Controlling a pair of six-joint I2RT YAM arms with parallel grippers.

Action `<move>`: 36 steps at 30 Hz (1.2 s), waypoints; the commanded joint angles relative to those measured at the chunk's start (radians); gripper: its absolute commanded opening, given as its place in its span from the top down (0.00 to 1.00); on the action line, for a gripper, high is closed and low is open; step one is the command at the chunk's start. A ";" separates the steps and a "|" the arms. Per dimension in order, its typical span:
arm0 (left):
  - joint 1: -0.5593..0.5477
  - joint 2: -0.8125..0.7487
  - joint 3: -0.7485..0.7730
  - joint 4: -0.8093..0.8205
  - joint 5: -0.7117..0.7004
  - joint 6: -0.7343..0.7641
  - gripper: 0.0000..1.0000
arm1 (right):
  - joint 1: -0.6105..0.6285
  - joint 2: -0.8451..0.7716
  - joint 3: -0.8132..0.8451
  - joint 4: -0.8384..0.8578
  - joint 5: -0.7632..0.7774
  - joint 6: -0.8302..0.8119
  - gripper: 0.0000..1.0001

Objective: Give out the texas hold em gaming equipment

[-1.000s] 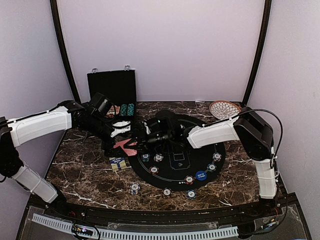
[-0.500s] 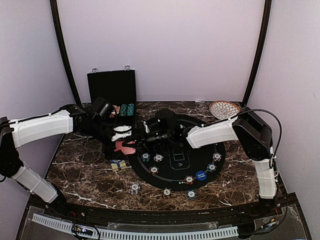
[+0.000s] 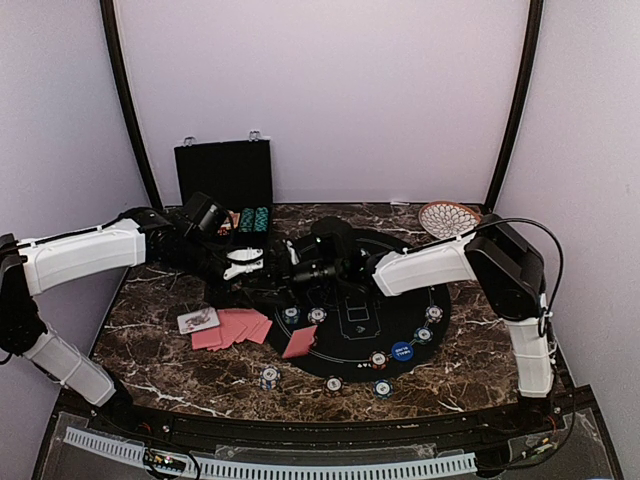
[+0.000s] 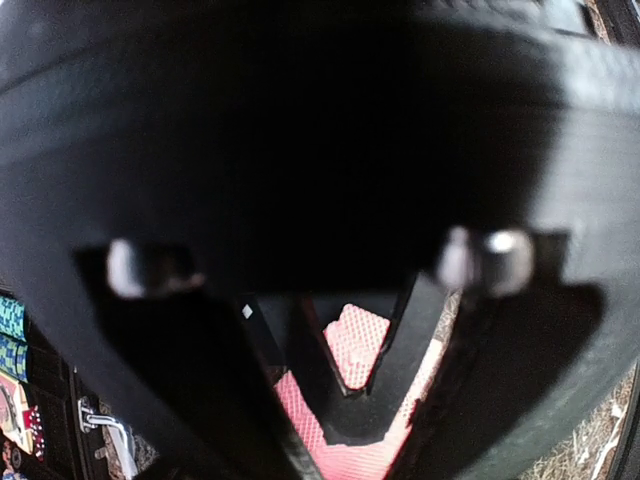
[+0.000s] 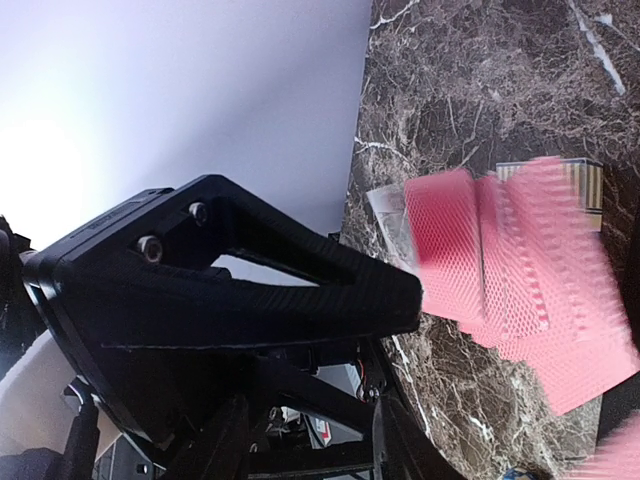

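Several red-backed cards (image 3: 232,328) lie fanned on the marble left of the black mat, with a face-up card (image 3: 197,320) beside them and one red card (image 3: 299,342) on the mat's edge. They look blurred in the right wrist view (image 5: 500,260) and show through a gap in the left wrist view (image 4: 355,345). My left gripper (image 3: 245,262) and right gripper (image 3: 290,270) hover tip to tip above them, both open and empty. Poker chips (image 3: 317,315) and a blue marker disc (image 3: 402,351) lie on the mat. No red triangle shows.
The round black mat (image 3: 440,290) fills the table's middle. An open black case (image 3: 224,175) with chip racks stands at the back left and a wicker plate (image 3: 447,217) at the back right. A loose chip (image 3: 269,377) lies near the front edge.
The red cards held between the two gripper tips have dropped and spread out on the table. A patterned card that lay face up there is now covered. Both arms have barely moved.
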 commanded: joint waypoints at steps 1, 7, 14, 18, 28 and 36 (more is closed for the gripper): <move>-0.005 -0.026 0.022 -0.035 0.016 -0.001 0.46 | -0.004 0.032 0.049 0.027 -0.004 -0.006 0.58; -0.004 -0.030 -0.017 -0.061 0.015 -0.007 0.12 | -0.019 0.031 0.015 -0.062 0.024 -0.063 0.47; 0.041 -0.093 -0.060 -0.082 0.023 0.008 0.01 | -0.029 -0.011 0.013 -0.214 0.083 -0.171 0.43; 0.111 -0.105 -0.058 -0.117 0.057 0.025 0.01 | -0.026 -0.018 0.043 -0.321 0.129 -0.236 0.41; 0.204 -0.167 -0.214 -0.081 0.044 0.244 0.01 | 0.004 -0.025 0.073 -0.504 0.235 -0.318 0.24; 0.211 -0.138 -0.307 0.036 -0.002 0.334 0.01 | 0.018 0.056 0.115 -0.484 0.180 -0.285 0.21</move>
